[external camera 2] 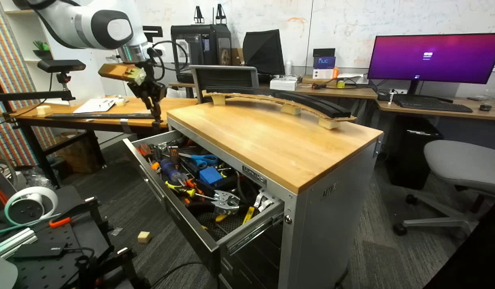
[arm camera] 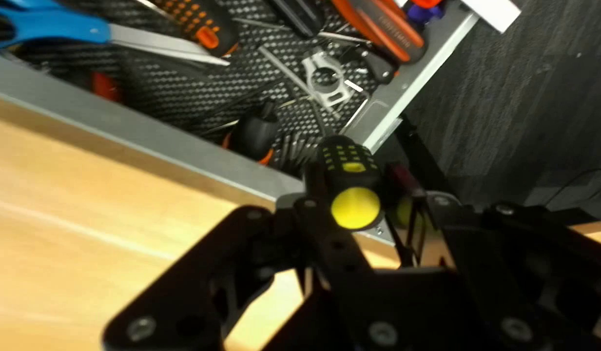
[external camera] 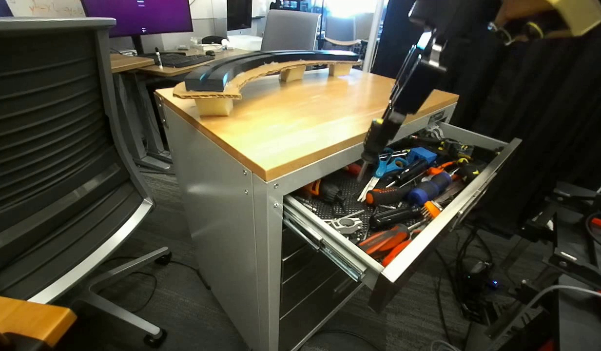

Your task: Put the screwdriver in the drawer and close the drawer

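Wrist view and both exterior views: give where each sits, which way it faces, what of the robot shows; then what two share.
An exterior view: off a front corner of the cabinet, facing down across worktop and open drawer; gripper upper right.
An exterior view: off the opposite front corner, facing down across them; arm and gripper upper left.
Wrist view: on the wrist, facing down into the drawer; gripper holding the screwdriver at bottom.
Both exterior views share cabinet, drawer and gripper.
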{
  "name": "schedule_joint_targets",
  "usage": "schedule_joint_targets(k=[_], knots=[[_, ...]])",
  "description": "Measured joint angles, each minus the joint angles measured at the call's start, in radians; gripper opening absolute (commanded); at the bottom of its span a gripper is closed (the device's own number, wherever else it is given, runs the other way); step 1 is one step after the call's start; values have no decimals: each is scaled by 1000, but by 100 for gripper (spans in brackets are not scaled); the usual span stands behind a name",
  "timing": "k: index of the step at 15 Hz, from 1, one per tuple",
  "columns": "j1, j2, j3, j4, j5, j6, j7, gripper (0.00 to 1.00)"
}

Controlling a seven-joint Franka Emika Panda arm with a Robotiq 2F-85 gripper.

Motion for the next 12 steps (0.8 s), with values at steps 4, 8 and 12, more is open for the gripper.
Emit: schedule_joint_targets(k=[4, 8, 12], knots=[[61, -78, -141, -25, -89, -12, 0, 69], [109, -91, -194, -30, -63, -59, -1, 100], [152, -111, -212, -31, -7, -152, -10, 100]])
